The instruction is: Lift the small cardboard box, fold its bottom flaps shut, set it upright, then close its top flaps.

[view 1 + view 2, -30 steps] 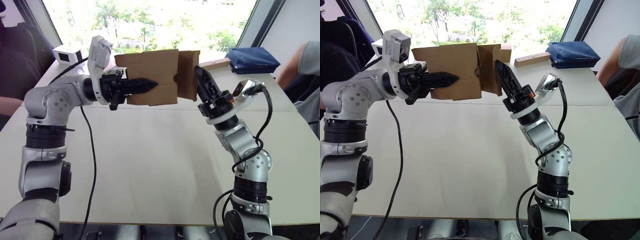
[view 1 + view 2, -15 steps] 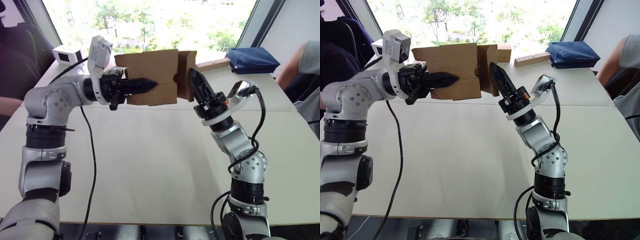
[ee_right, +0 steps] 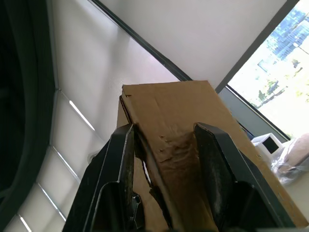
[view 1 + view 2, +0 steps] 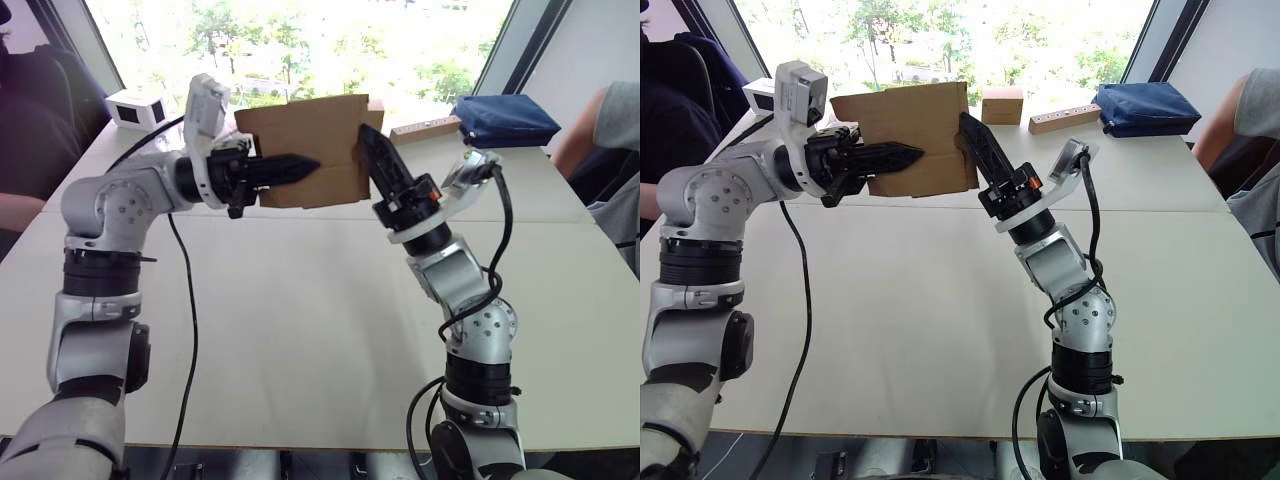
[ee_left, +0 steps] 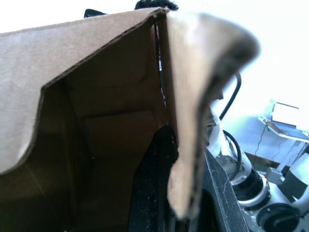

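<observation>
An office or lab: a wide white tabletop point(image 4: 300, 330) under big windows point(image 4: 330, 45) (trees outside), a seated person point(image 4: 615, 150) at 3 o'clock.

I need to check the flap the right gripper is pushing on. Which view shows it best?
The right wrist view: the flap sits between that gripper's open fingers, creased and folding against the small cardboard box. Both eye views show the right gripper covering that end, the left gripper clamping the box. The left wrist view shows the interior.
</observation>
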Tool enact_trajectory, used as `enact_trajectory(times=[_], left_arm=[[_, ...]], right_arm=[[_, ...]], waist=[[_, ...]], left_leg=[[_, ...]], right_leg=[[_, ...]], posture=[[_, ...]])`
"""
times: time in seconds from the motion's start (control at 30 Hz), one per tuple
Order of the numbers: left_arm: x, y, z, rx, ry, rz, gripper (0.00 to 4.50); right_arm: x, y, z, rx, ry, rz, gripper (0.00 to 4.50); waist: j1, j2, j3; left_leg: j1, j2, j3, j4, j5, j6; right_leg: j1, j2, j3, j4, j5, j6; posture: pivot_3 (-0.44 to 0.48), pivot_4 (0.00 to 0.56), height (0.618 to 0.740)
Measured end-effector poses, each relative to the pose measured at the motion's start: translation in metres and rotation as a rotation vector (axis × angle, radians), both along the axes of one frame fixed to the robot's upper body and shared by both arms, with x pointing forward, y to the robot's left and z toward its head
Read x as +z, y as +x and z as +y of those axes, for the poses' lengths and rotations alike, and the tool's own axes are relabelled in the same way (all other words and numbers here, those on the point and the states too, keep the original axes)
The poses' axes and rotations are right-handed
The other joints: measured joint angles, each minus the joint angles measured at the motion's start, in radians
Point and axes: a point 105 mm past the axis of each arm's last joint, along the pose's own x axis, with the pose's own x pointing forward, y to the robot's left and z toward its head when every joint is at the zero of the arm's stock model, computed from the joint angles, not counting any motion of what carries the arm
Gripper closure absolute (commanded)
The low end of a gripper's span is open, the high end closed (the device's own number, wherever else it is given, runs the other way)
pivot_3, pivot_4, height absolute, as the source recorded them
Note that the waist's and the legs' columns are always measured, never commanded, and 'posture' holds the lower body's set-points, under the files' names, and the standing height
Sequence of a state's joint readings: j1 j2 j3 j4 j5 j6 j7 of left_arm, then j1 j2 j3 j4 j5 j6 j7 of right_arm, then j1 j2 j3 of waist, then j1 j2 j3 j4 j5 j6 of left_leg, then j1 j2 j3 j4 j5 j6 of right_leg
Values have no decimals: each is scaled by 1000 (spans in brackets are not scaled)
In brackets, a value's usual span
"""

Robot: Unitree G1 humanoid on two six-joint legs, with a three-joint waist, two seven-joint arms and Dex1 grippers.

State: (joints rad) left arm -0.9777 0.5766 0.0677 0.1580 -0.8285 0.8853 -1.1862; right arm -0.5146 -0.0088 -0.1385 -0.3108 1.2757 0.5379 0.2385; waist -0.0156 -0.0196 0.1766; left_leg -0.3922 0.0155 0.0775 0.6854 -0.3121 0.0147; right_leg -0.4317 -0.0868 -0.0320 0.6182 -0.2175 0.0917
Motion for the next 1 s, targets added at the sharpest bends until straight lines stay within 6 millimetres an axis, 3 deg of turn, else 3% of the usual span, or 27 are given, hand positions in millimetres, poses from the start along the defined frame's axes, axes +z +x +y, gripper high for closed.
enact_trajectory(times=[0.4, 0.7, 1.0], left_arm=[[-2, 5, -1, 13, -23, 25, 4500], [0, 5, 2, 20, -31, 25, 4500], [1, 3, 3, 7, -25, 29, 4500]], right_arm=[[-9, -5, 6, -6, -9, 12, 2531], [-17, -8, 12, -44, -137, -27, 2531], [-18, -15, 3, -55, -197, -52, 2531]], waist=[[0, 0, 0], [0, 0, 0], [1, 0, 0]], left_leg=[[0, 0, 0, 0, 0, 0], [0, 0, 0, 0, 0, 0], [0, 0, 0, 0, 0, 0]], right_leg=[[0, 0, 0, 0, 0, 0], [0, 0, 0, 0, 0, 0], [0, 0, 0, 0, 0, 0]], posture=[[0, 150, 740], [0, 150, 740], [0, 150, 740]])
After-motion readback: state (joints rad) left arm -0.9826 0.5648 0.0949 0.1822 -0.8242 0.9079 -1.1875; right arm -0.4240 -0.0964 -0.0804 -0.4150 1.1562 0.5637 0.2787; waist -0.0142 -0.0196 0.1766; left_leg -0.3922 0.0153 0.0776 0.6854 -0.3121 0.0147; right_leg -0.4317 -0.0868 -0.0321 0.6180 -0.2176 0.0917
